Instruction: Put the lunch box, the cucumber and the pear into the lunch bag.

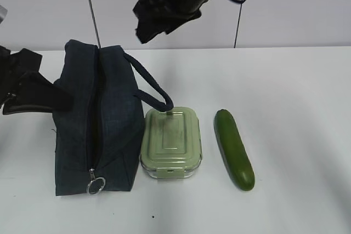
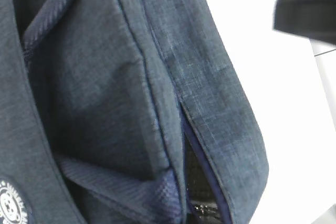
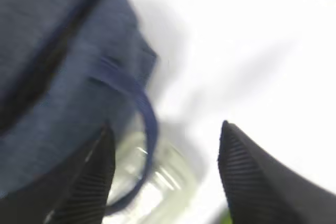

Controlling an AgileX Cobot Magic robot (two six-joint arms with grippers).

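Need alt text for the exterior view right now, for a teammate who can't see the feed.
A dark navy lunch bag lies on a white table, its zip ring pull nearest the camera; beside it sit a sage-lidded lunch box and then a cucumber. The left gripper is at the bag's left side, the right gripper hangs above. No pear shows.

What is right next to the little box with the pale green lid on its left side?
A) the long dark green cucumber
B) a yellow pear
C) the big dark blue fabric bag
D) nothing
C: the dark navy fabric bag lies against the left side of the small pale-green-lidded box; the long dark green cucumber lies on its right.
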